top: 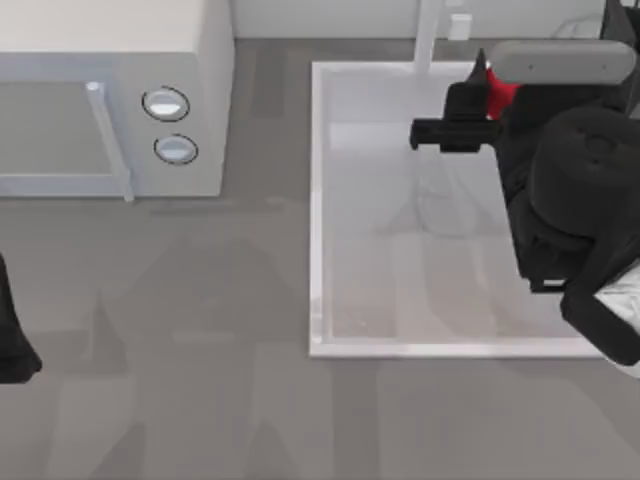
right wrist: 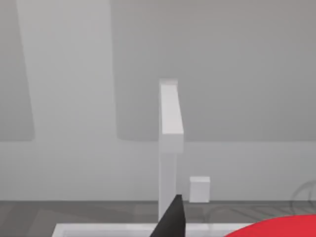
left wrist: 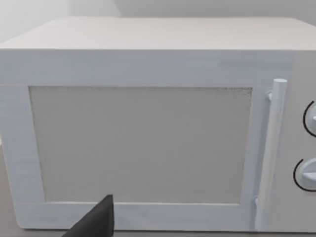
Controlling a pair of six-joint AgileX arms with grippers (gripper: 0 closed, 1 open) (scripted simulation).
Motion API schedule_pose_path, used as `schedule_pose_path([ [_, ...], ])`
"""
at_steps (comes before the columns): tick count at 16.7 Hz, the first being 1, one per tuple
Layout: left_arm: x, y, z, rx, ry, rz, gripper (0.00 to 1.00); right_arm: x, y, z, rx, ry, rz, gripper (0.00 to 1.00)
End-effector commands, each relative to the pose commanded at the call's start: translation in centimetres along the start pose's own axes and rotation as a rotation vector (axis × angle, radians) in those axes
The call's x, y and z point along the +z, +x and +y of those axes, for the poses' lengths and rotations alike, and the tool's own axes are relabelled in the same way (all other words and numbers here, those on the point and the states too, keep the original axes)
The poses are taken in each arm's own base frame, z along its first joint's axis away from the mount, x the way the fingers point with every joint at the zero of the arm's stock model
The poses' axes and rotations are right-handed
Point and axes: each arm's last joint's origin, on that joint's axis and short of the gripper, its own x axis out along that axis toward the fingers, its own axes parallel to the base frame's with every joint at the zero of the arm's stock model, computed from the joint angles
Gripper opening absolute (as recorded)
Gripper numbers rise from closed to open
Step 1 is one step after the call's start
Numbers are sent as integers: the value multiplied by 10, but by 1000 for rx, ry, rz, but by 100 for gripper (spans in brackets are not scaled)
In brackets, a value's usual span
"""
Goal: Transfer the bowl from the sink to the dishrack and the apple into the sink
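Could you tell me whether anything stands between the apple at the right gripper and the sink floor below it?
Nothing visible does. The apple sits at the right gripper over the far end of the sink, near the faucet; the basin floor looks bare.

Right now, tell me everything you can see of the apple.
The apple shows as a plain bright-red patch, mostly hidden by the right gripper and the arm above it. It sits over the far right part of the sink, near the faucet post. In the right wrist view its curved red edge shows smooth and unmarked. The fingers hold it.
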Motion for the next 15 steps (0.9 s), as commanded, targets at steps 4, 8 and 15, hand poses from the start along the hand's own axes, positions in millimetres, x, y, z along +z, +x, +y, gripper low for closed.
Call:
schedule_pose_path([
  [4,0,0,0,0,0,0,100,-36,7,7,-1,-10,8,0],
  [8,0,0,0,0,0,0,100,-90,9,9,-2,-5,-1,0],
  [15,0,0,0,0,0,0,100,-145,-1,0,1,3,-5,0],
])
